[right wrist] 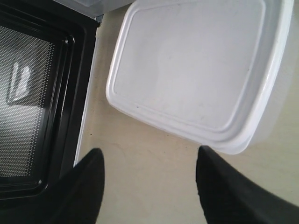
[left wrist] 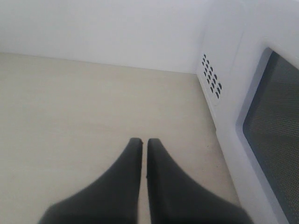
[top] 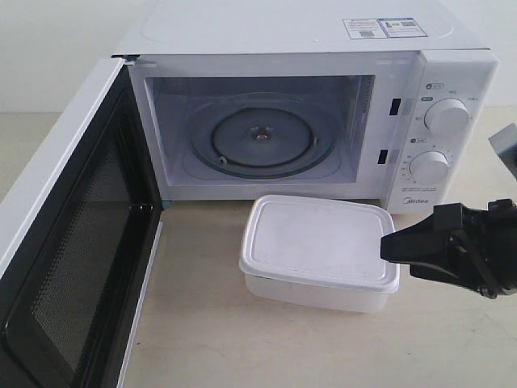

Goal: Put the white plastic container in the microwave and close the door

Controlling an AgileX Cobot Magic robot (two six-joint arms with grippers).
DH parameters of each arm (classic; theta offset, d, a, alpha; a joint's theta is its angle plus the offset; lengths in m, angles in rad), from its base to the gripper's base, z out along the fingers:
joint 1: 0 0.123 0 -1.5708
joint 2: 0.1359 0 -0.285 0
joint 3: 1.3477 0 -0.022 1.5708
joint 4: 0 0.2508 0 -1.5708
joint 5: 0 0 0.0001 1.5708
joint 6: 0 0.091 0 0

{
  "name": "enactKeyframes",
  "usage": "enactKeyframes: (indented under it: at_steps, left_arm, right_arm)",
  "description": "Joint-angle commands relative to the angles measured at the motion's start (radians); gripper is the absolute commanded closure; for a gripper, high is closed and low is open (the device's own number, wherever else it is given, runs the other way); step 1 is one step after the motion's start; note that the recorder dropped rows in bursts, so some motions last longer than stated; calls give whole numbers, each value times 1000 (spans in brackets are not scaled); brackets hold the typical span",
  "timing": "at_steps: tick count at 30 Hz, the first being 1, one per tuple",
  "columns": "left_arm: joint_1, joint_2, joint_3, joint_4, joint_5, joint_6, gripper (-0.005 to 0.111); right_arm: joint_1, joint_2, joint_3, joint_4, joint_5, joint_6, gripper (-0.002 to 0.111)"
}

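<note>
The white plastic container [top: 319,250] sits lidded on the table in front of the microwave [top: 323,32]. The door [top: 73,242] is swung wide to the left, showing the empty glass turntable [top: 262,139]. My right gripper [top: 392,246] hovers at the container's right end, open, with nothing between its fingers. In the right wrist view this gripper [right wrist: 149,156] is just short of the container [right wrist: 191,70], beside the door's black inner face [right wrist: 32,93]. My left gripper [left wrist: 141,141] is shut and empty over bare table, outside the door's mesh window [left wrist: 275,121]. It is out of the exterior view.
The microwave's two dials [top: 446,115] are on its right panel. Vent holes [left wrist: 211,77] mark the microwave's side wall near my left gripper. A grey object [top: 505,145] pokes in at the right edge. A pale wall runs behind the table.
</note>
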Motion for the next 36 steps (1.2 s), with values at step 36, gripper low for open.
enactKeyframes:
  at_steps: [36]
  left_arm:
    - [2, -3, 4, 6, 1, 4, 102]
  right_arm:
    - [349, -1, 73, 212, 359, 85, 56]
